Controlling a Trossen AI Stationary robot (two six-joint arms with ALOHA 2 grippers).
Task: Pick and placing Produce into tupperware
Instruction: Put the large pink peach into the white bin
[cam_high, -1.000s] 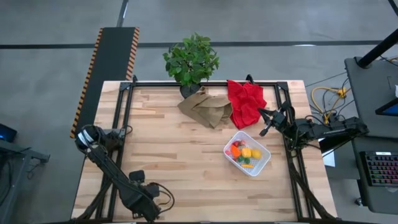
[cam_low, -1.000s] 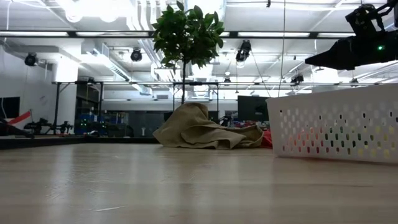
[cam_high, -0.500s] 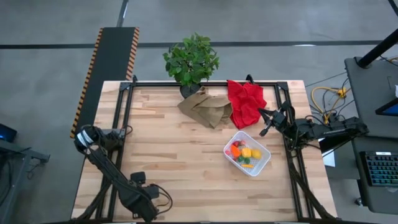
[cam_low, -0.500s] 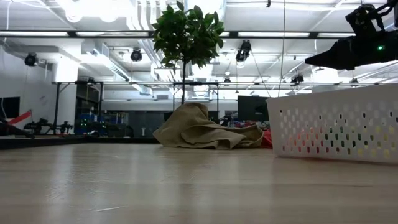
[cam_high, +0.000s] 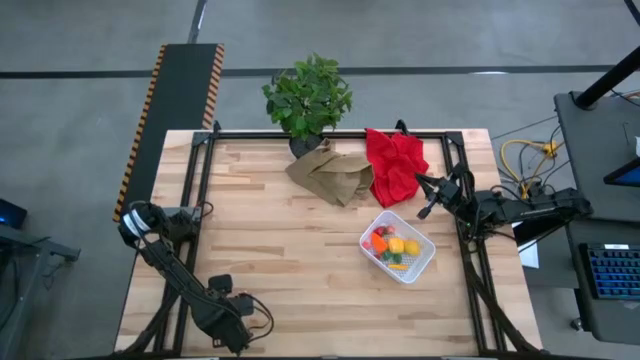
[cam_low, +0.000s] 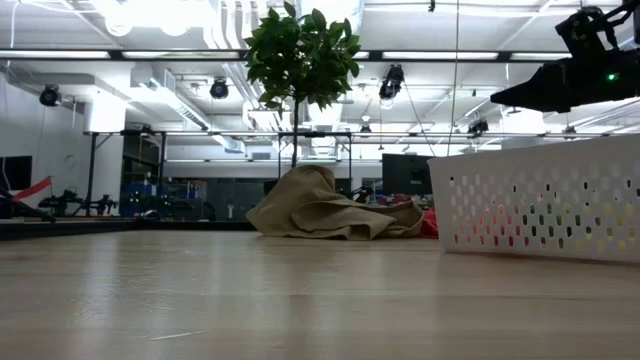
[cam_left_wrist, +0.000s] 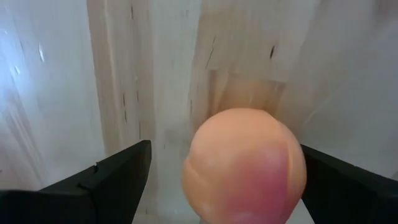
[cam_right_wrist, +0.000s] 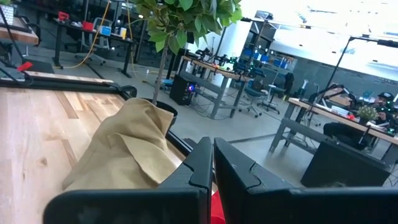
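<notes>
The pink-orange peach (cam_left_wrist: 242, 168) lies on the wooden table near its near left corner, between the open fingers of my left gripper (cam_left_wrist: 226, 149). From above, my left gripper (cam_high: 232, 312) hides the peach. The white tupperware (cam_high: 425, 262) stands right of the table's centre and holds a lemon (cam_high: 411, 247), an orange piece (cam_high: 379, 243) and other small produce. In the low view its perforated wall (cam_low: 540, 210) shows at the right. My right gripper (cam_high: 424, 196) is shut and hovers over the table's right side, beside the red cloth; the low view shows it (cam_low: 515, 96) well above the tupperware. My left gripper has one finger (cam_left_wrist: 118, 177) on each side of the peach, pointing down at the table. One finger stands clear of the peach with bare wood between. The other finger (cam_left_wrist: 342, 180) lies right against the peach's side (cam_left_wrist: 297, 168); whether it touches I cannot tell.
A brown cloth and a red cloth (cam_high: 395, 165) lie at the far edge, with a potted plant (cam_high: 307, 95) behind them. Bare wood (cam_high: 290, 250) spreads between my left gripper and the tupperware. Black frame rails (cam_high: 200, 190) run along the table's sides.
My left gripper has come down a little toward the table top. The right arm, the tupperware and its contents have kept still.
</notes>
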